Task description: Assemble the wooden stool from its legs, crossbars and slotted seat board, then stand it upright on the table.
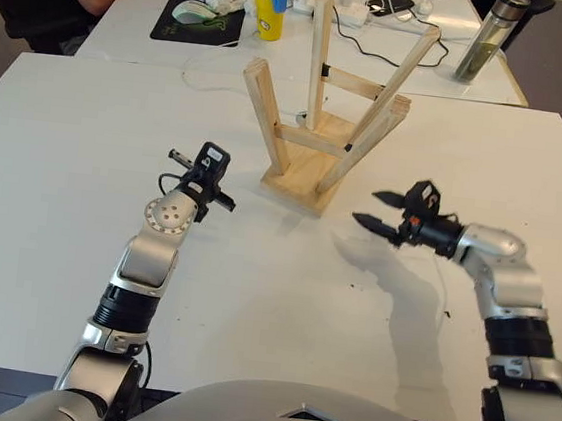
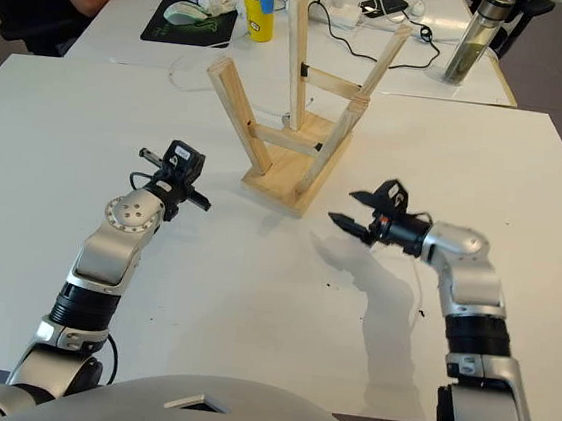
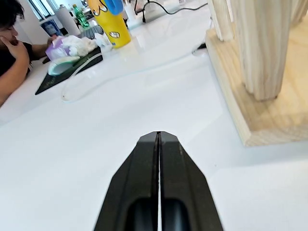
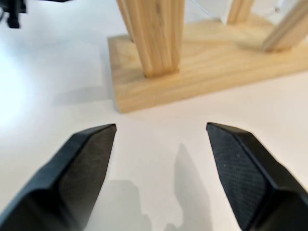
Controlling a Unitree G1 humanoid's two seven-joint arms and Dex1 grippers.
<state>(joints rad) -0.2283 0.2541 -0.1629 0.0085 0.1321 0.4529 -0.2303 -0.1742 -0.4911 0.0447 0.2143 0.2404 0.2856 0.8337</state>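
Okay, the pale wooden stool (image 1: 318,149) stands upside down at 12 o'clock on the white desk (image 1: 64,168), seat board down and legs pointing up. My right gripper (image 1: 366,206) is spread open with the stool at its 10 o'clock. My left gripper (image 3: 159,134) is pinched closed and empty, stool at 2 o'clock. Both are near it, with forearms low and angled inward.

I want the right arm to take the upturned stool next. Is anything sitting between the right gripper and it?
Nothing visible. Only bare table lies between the open right gripper and the near edge of the seat board of the stool. The left gripper, shut, sits off on the stool's other side, clear of that path.
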